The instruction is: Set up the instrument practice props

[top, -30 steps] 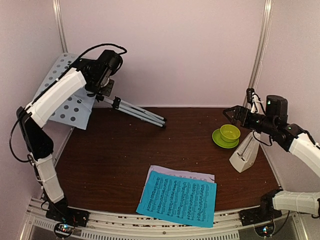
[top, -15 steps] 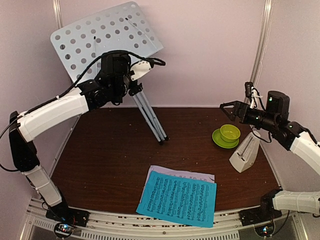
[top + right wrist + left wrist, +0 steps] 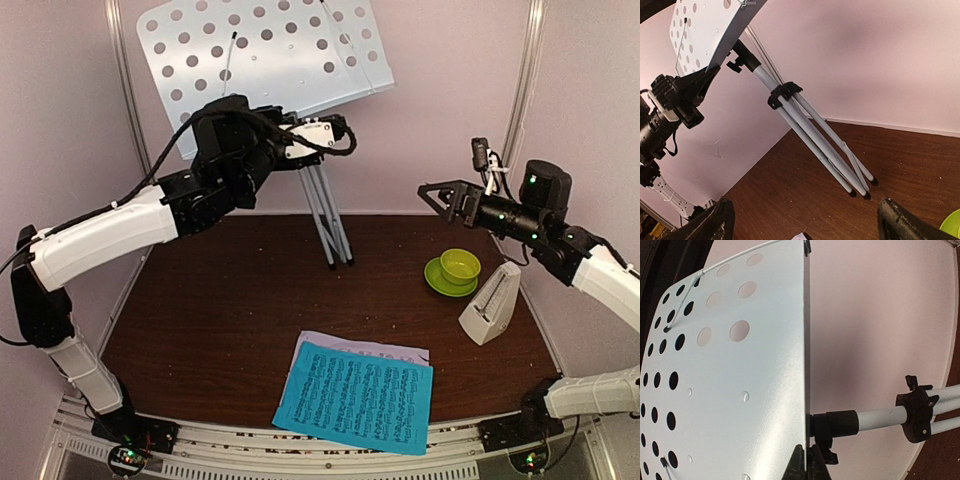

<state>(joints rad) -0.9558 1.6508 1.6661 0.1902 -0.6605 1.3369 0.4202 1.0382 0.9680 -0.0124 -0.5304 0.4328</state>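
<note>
The pale perforated music-stand desk [image 3: 270, 50] is held high near the back wall. Its grey tripod legs [image 3: 325, 215] are folded together, with the feet in the air above the table. My left gripper [image 3: 292, 130] is shut on the desk's lower edge, and the left wrist view shows it [image 3: 809, 461] pinching the thin plate [image 3: 730, 390]. My right gripper [image 3: 440, 197] is open and empty in the air to the right of the legs, which show in its view [image 3: 810, 135]. The cyan sheet [image 3: 355, 397] lies over the lilac sheet [image 3: 362, 347] at the front. The cream metronome [image 3: 490, 305] stands at the right.
A lime-green cup [image 3: 460, 265] sits on its saucer [image 3: 436, 281] beside the metronome, under my right arm. The back wall is close behind the stand. The brown table [image 3: 210, 320] has side walls on the left and right.
My left arm has lifted the stand off its side and swung it right, so it is now nearly upright in the air. My right gripper has moved up and left toward the legs.
</note>
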